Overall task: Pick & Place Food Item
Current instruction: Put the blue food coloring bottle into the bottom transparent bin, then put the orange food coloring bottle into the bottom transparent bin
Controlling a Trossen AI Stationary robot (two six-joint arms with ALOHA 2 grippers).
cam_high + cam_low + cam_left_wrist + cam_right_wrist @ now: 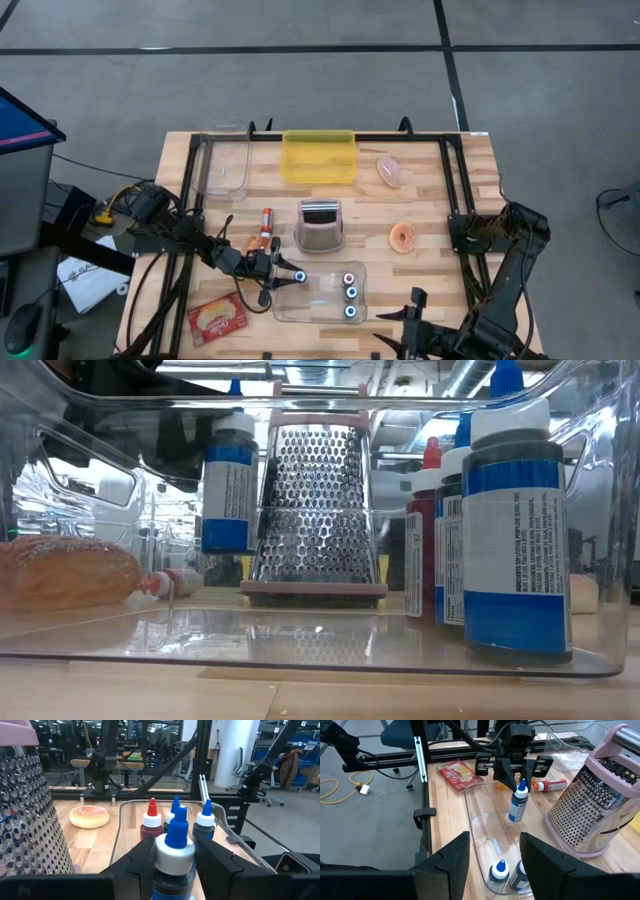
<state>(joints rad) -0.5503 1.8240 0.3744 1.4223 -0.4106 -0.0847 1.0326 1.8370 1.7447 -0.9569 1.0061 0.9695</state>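
Note:
A dark bottle with a white collar and a blue cap (175,839) stands upright over the left end of the clear tray (312,305), with my left gripper (283,274) shut on it. Three more capped bottles (351,294) stand at the tray's right end. In the low view the held bottle (228,480) shows with its bottom above the tray floor. A doughnut (404,237), a pink food piece (391,170) and a red packet (218,318) lie on the table. My right gripper (495,855) is open at the near right, above the tray, with nothing between its fingers. My left gripper pinches the bottle by its white collar (172,876), between its two fingers (144,862). The fingers come in level from the table's left side. The bottle stays upright, cap up, its bottom (226,546) clear of the tray floor.
A metal grater with a pink rim (320,226) stands just beyond the tray. A red-and-white tube (266,228) lies to its left. A yellow bin (319,156) and a clear container (225,165) sit at the far edge. Black frame rails run along both sides.

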